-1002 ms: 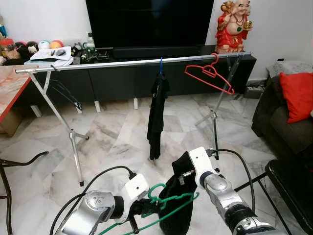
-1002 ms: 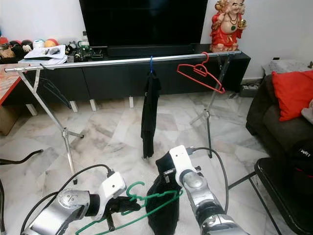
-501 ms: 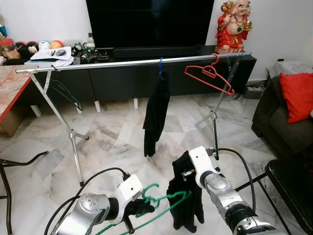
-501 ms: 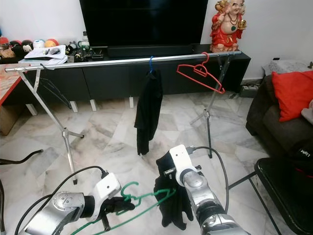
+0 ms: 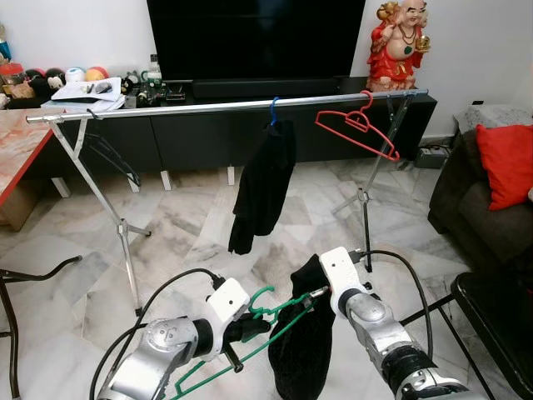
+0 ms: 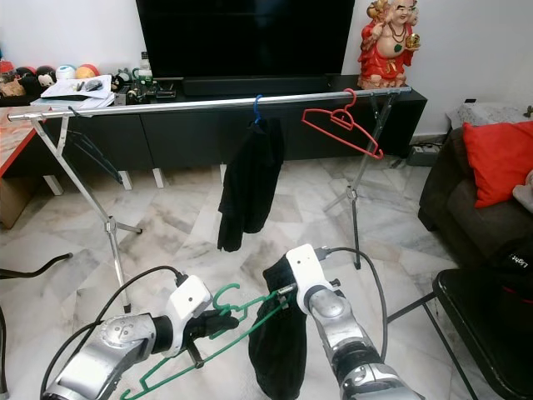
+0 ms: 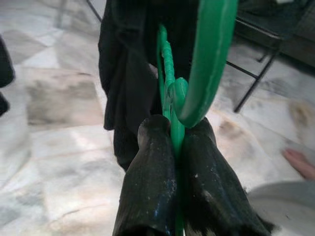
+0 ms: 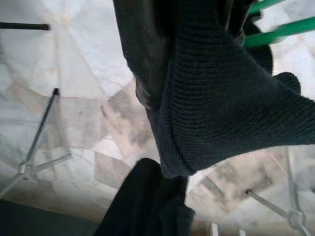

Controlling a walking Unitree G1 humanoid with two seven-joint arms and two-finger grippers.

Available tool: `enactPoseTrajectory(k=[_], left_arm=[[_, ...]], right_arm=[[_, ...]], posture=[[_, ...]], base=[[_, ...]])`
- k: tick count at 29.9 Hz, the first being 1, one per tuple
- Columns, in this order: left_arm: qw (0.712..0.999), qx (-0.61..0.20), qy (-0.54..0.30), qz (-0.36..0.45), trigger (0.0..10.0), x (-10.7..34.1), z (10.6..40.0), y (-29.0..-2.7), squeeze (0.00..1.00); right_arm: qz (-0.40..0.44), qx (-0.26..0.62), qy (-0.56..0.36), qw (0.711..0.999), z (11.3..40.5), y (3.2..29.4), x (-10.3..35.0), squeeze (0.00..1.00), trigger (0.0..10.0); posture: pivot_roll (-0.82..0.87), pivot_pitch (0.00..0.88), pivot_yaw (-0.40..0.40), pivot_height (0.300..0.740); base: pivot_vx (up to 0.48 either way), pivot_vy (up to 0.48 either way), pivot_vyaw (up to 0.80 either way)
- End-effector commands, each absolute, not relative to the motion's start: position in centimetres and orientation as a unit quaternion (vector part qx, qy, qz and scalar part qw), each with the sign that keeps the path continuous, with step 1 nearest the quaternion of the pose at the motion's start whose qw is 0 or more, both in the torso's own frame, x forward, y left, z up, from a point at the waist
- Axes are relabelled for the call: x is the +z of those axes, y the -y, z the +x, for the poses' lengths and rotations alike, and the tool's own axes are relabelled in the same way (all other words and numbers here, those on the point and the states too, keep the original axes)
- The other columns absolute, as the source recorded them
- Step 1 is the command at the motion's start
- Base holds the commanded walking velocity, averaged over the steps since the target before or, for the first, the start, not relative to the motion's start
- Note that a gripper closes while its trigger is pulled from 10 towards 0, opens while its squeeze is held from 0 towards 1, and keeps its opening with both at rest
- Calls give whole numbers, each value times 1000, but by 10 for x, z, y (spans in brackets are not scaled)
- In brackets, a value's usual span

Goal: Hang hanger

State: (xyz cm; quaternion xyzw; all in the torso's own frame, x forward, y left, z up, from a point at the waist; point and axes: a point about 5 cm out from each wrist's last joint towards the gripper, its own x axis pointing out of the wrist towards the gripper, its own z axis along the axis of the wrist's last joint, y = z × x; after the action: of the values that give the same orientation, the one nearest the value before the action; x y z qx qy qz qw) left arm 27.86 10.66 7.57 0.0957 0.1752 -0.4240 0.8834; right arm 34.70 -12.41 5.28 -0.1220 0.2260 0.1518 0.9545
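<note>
My left gripper [image 5: 239, 332] is shut on the neck of a green hanger [image 5: 287, 315], just below its hook; the left wrist view shows both fingers [image 7: 152, 172] pinching the green wire [image 7: 171, 98]. My right gripper [image 5: 313, 293] is shut on a black knitted garment [image 5: 297, 354] that droops beneath the hanger's far end. In the right wrist view the knit [image 8: 216, 98] covers the fingers, with green hanger bars [image 8: 275, 32] beside it. Ahead runs a silver clothes rail [image 5: 191, 108].
A black garment [image 5: 262, 187] on a blue hanger and an empty red hanger [image 5: 358, 125] hang from the rail. Rack legs [image 5: 125, 229] stand left and right. A dark sofa with a red cushion [image 5: 508, 162] and a black chair [image 5: 491, 308] lie to the right. A red table [image 5: 12, 154] is on the left.
My left gripper has lifted the green hanger higher and toward my right gripper. The black garment on the rail has swung out to the left.
</note>
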Motion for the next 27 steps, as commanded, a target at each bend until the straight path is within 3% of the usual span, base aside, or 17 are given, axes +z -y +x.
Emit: enactPoseTrajectory(k=[1,8,14,21,27], left_arm=[[894,-405,-160,105,10000,80,286,-108,0],[896,-403,-157,101,10000,77,287,-92,0],[886,-407,-183,125,10000,69,284,-103,0],[900,-380,-169,127,10000,76,292,-114,0],[904,-383,-153,115,10000,81,293,-109,0]], right_arm=[[-104,153,-206,961,354,118,64,0,10000],[-49,149,-199,967,353,95,68,0,10000],[-63,106,-198,973,355,107,68,0,10000],[-65,85,-195,975,357,114,70,0,10000],[-58,115,-194,972,356,103,71,0,10000]], posture=[[117,0,-43,740],[115,0,-36,740],[117,0,-31,740],[119,0,-31,740],[120,0,-34,740]], base=[[0,0,0],[0,0,0],[0,0,0],[0,0,0],[0,0,0]])
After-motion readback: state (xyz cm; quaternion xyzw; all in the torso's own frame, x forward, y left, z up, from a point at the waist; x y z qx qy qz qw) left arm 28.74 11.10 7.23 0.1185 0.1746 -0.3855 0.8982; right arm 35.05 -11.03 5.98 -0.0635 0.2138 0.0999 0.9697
